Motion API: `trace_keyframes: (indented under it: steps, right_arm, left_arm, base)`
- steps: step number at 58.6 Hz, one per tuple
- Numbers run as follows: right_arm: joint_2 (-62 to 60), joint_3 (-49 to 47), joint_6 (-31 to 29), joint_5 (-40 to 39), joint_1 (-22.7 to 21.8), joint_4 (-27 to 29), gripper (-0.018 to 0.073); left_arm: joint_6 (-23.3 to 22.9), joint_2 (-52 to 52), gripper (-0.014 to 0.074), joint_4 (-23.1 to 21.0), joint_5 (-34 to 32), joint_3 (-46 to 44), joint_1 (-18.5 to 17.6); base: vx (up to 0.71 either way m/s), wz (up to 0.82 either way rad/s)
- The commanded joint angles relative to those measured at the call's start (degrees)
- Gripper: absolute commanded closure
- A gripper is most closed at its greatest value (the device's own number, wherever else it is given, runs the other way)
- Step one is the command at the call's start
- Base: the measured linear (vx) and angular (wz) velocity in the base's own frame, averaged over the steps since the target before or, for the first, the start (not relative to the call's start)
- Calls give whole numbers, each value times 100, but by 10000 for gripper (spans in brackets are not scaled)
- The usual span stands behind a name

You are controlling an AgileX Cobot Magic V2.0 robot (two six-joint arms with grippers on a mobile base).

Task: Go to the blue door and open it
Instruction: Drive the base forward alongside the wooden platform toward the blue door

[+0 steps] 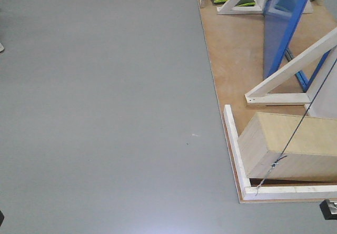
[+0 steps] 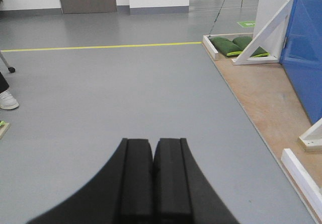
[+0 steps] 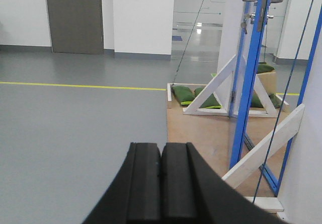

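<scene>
Left gripper: closed, nothing held.
Right gripper: closed, nothing held.
Blue door: seen edge-on, ahead right, mounted on wooden platform.

1. Noted smooth grey floor, crossed by a yellow line at the far side.
2. Recorded white walls with a grey-brown door.
3. Logged plywood platform at right, carrying white wooden braces, green sandbags and a pale wooden box.

Right of the left gripper, the blue door is running off the edge; far left, a shoe is being cropped.
</scene>
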Motion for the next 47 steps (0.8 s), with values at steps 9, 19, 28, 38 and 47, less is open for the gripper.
trace_keyframes:
  steps: [9,19,28,38,47]
  right_arm:
    - [56,5,-32,-477,-36,-39,547]
    - [56,5,-32,-476,-30,-39,547]
    - [56,5,-32,-476,-30,-39,547]
    - [56,5,-32,-476,-30,-39,547]
    - [56,5,-32,-476,-30,-39,547]
  left_arm:
    - [-5,-67,524,-34,-434,-152,-2]
    - [-5,-67,524,-34,-434,-152,-2]
    - [-5,-67,524,-34,-428,-152,-2]
    - [-5,-67,524,-34,-428,-152,-2]
    - [-5,-67,524,-34,-428,-152,-2]
  base:
    - [22,2]
    - [26,2]
    - [31,-10]
    - [36,-7]
    - [40,4]
